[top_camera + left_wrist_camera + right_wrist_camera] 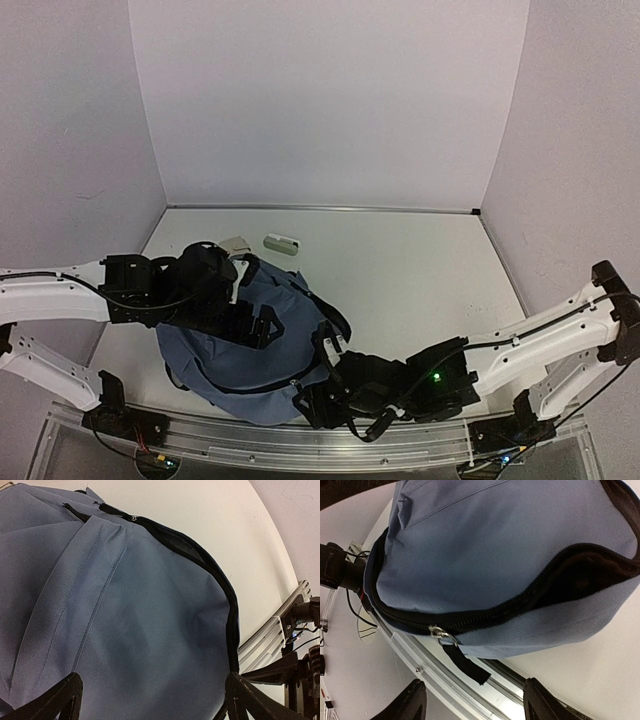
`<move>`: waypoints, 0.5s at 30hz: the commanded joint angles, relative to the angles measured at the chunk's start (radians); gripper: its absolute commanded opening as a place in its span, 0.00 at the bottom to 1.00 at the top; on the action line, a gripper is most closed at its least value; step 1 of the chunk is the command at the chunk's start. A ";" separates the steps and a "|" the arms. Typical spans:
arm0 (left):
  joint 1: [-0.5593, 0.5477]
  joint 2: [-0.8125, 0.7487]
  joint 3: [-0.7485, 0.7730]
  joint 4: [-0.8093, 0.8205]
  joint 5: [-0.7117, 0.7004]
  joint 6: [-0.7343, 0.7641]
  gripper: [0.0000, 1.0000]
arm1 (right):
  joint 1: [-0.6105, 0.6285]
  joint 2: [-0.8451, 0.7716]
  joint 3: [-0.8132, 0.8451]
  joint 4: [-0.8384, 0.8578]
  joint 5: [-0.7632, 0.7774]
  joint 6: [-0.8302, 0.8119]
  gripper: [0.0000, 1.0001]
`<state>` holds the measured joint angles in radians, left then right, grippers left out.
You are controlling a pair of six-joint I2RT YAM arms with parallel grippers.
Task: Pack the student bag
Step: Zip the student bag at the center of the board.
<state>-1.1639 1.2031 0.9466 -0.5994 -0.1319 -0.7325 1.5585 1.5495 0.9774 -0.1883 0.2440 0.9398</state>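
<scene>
The student bag (235,350), dusty blue with black zips, lies on the table near the front edge. It fills the left wrist view (125,605) and the right wrist view (495,540). My left gripper (258,325) is open just above the bag's front panel, its fingers (55,700) spread wide over the fabric. My right gripper (318,398) is open at the bag's near right side. In front of it hangs the main zip's slider (440,634) with a black pull tab (466,663), untouched. To the right of the slider, the main zip (580,575) gapes open.
A small white object (282,243) and a pale grey item (233,243) lie on the table behind the bag. An aluminium rail (300,440) runs along the near edge, close under the bag (420,665). White walls enclose the table.
</scene>
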 commanded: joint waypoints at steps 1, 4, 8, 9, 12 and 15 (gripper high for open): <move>0.009 -0.026 0.000 -0.006 0.018 -0.010 1.00 | 0.002 0.071 0.081 0.041 0.031 -0.045 0.62; 0.012 -0.014 0.003 -0.001 0.043 -0.001 1.00 | 0.002 0.108 0.099 0.045 0.028 -0.045 0.56; 0.017 0.012 0.009 0.006 0.082 0.019 1.00 | 0.002 0.124 0.119 0.049 0.043 -0.052 0.38; 0.018 0.019 0.011 0.006 0.091 0.025 1.00 | 0.002 0.124 0.122 0.049 0.050 -0.050 0.32; 0.021 0.031 0.015 0.008 0.121 0.056 1.00 | 0.001 0.111 0.119 0.046 0.071 -0.030 0.10; 0.022 0.033 0.002 0.019 0.179 0.103 1.00 | 0.001 0.075 0.108 0.036 0.089 -0.012 0.00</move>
<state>-1.1487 1.2322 0.9466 -0.6014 -0.0357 -0.7017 1.5585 1.6685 1.0603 -0.1528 0.2742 0.9077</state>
